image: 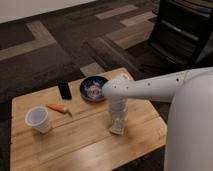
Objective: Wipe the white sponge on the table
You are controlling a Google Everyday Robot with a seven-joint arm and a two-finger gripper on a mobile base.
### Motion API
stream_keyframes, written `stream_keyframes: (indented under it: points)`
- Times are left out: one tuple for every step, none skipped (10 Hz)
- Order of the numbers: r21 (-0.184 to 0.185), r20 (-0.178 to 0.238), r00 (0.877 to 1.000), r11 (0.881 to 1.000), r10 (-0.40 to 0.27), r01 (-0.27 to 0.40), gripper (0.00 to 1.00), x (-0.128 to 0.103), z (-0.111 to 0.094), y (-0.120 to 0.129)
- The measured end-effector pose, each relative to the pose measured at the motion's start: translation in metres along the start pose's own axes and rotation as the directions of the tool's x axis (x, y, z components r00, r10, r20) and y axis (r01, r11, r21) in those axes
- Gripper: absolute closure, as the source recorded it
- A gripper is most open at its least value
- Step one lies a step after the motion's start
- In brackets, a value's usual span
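The white sponge (117, 128) is held in my gripper above the light-brown wooden table (75, 142), right of its middle and toward the front. My gripper (118, 120) points straight down with the sponge, at the end of the white arm (155, 87) that reaches in from the right. The gripper covers most of the sponge; only its lower edge shows.
A white plastic cup (38, 119) stands at the left. An orange carrot (58, 107) lies beside it. A black phone (64, 90) and a dark blue bowl (93, 88) sit near the back edge. A black chair (182, 35) stands at the back right on patterned carpet.
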Motion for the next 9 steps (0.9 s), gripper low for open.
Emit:
stream_keyframes:
  points:
    - [0.001, -0.008, 1.000, 1.000, -0.017, 0.017, 1.00, 0.000, 0.002, 0.004]
    - [-0.002, -0.009, 0.999, 0.999, -0.034, 0.034, 1.00, -0.002, 0.003, 0.011]
    - [-0.008, -0.009, 0.998, 0.998, -0.058, 0.058, 1.00, -0.004, 0.004, 0.022]
    - [-0.012, -0.009, 0.997, 0.997, -0.082, 0.082, 1.00, -0.008, 0.004, 0.033]
    - [-0.012, -0.005, 0.994, 0.994, -0.106, 0.106, 1.00, -0.012, 0.004, 0.041]
    - [-0.012, 0.003, 0.989, 0.989, -0.145, 0.145, 1.00, -0.019, 0.003, 0.055]
    - [-0.015, 0.012, 0.985, 0.985, -0.171, 0.171, 1.00, -0.023, 0.000, 0.066]
    - [-0.018, 0.021, 0.980, 0.980, -0.198, 0.199, 1.00, -0.028, -0.002, 0.078]
    - [-0.022, 0.033, 0.970, 0.970, -0.240, 0.241, 1.00, -0.033, -0.006, 0.094]
